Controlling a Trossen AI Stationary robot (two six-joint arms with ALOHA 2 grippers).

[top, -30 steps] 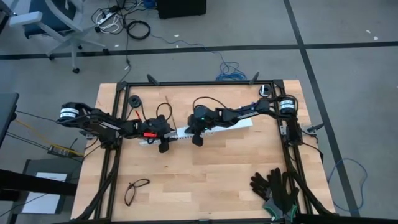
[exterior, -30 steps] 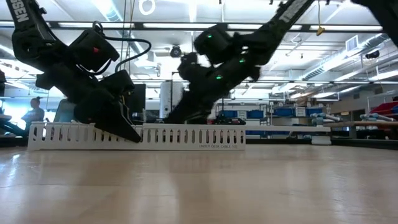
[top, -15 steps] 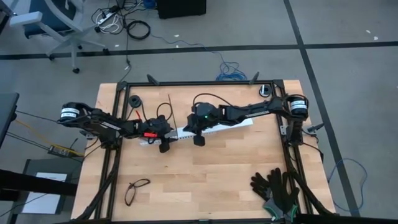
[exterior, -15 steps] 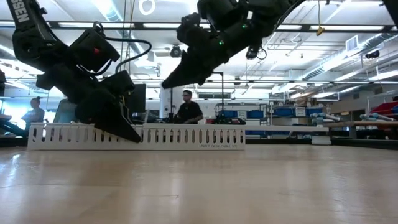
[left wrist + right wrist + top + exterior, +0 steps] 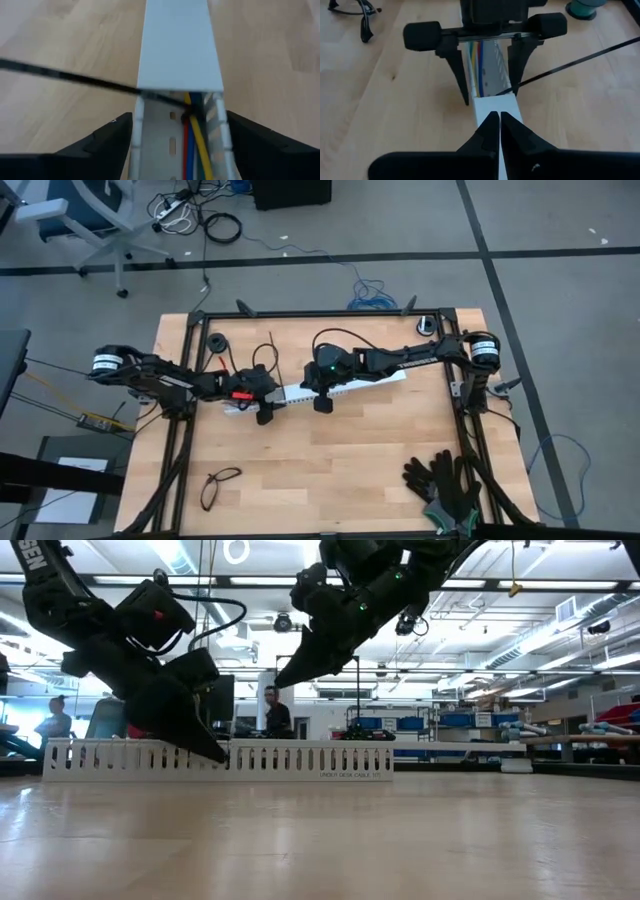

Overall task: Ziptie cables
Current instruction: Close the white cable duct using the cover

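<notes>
A long white slotted rail (image 5: 350,385) lies across the middle of the table. A white cover (image 5: 177,45) closes its right part. In the uncovered left part lie the cables (image 5: 192,145), red, yellow, blue and green. A black ziptie (image 5: 75,80) reaches them from the side and sticks out over the table (image 5: 570,62). My left gripper (image 5: 263,412) is open, one finger (image 5: 110,140) on each side of the rail. My right gripper (image 5: 499,116) is shut and hangs above the cover, clear of the rail in the low view (image 5: 283,680). My left gripper's fingers stand level with the rail's two side walls (image 5: 135,130), slanting down from the table's left and pointing along the rail. I cannot tell whether they touch the walls. The rail rests on the table.
Glasses (image 5: 218,485) lie near the front left. Black gloves (image 5: 440,480) are at the front right. A small black ring (image 5: 215,342) sits at the far left. A person (image 5: 270,710) stands in the room behind the table. Bare wood lies in front of the rail.
My right gripper, shut throughout, has risen from the rail's top to well above it and rolled a little. The rail and my left arm have stayed in place. The person in the background has walked toward the left.
</notes>
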